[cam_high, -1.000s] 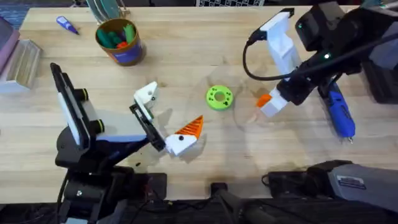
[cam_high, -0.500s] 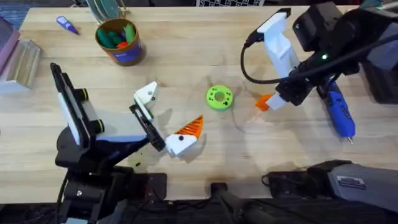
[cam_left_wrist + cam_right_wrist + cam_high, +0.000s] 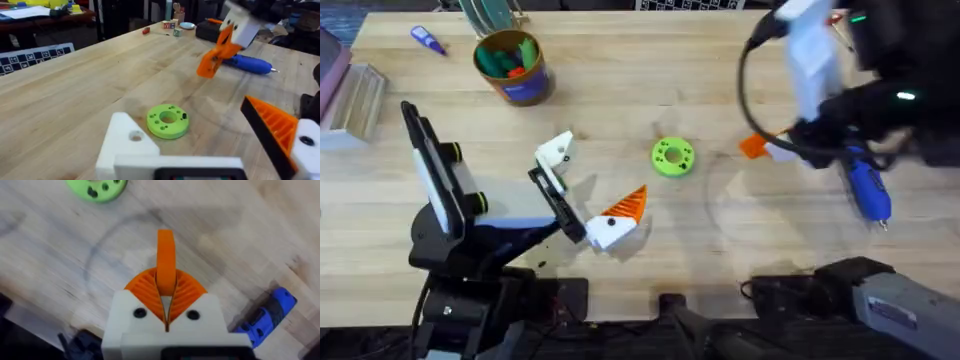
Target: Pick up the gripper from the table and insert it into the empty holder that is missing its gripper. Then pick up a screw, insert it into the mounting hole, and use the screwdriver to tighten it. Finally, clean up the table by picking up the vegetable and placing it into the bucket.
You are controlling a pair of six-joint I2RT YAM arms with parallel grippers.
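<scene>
No legible text, label, brand or number on the table (image 3: 620,90) or anything resting on it. Lettered toy blocks (image 3: 170,25) at the table's far edge, beyond the green disc (image 3: 168,120); characters unreadable.

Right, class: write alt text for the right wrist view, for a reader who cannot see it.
The right gripper is shut on the orange gripper, held above the wooden table. A green disc lies beyond, and the blue screwdriver to one side.
</scene>
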